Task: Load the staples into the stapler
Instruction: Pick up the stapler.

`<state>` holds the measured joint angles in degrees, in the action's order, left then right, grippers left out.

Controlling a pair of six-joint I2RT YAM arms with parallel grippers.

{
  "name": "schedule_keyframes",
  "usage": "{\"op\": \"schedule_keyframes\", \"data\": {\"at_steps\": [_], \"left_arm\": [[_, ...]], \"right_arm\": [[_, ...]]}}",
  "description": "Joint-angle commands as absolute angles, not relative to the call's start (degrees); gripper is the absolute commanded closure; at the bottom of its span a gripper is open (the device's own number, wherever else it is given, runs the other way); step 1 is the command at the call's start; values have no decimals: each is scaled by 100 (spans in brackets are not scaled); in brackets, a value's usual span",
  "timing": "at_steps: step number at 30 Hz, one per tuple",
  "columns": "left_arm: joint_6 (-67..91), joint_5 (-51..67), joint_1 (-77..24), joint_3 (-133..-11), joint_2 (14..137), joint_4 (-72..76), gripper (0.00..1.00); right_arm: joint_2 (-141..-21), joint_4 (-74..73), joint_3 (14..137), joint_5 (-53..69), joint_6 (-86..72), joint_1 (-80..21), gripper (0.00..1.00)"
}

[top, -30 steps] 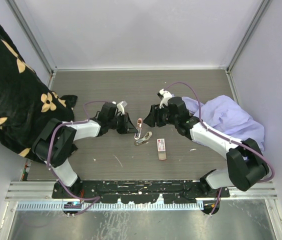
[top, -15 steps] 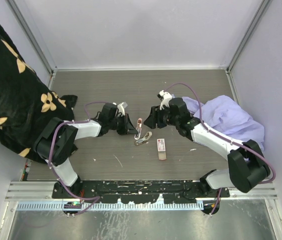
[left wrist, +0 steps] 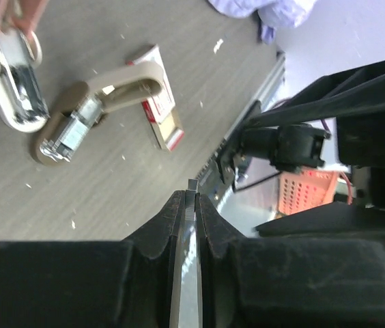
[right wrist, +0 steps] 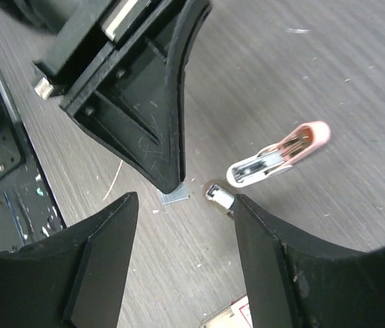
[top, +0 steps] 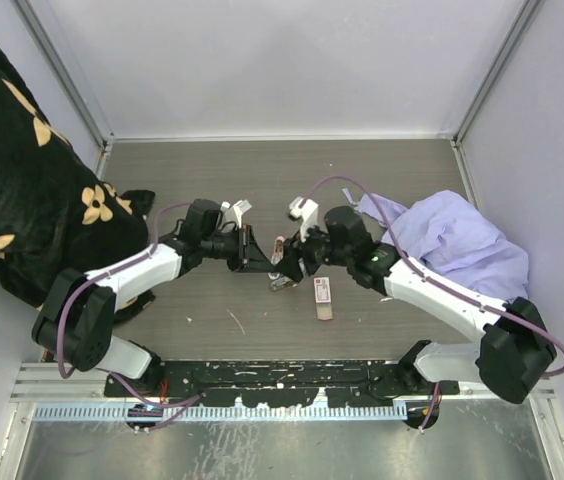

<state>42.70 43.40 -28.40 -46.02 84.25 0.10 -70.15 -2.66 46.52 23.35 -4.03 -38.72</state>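
1. Pinching a thin silver strip [right wrist: 174, 197], the left gripper [left wrist: 191, 201] has its jaws pressed together on it.
2. Right gripper [right wrist: 186, 205]: jaws spread wide, nothing between them; it faces the left tip closely.
3. Stapler [top: 284, 268] lies swung open on the table [top: 212, 180], between both grippers.
4. Staples box [top: 323, 297] lies flat just beside the stapler, on the near side.
5. Lilac cloth [top: 457, 240] sits at right; black flowered cloth [top: 22, 170] at left.

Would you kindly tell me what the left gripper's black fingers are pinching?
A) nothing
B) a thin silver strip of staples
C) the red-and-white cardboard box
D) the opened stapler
B: the left gripper is shut on a thin silver strip of staples; the red-and-white cardboard box lies apart.
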Motion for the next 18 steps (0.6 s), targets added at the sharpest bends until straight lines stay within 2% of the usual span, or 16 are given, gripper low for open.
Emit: {"op": "schedule_keyframes", "data": {"at_steps": [1,11,18], "left_arm": [[4287,5298,-2733,-4516,8057,-646,89],[4340,5640,-2628,-4469,7757,-921,89],[4375,5677,-2628,-4465,7702,-940,89]], "right_arm": [[-7266,-874,5207,1416,241,-4636,35],[-7532,-1238,5518,1120,339,-5247,35],[-7537,-1232,5587,1117,382,-5358,41]]}}
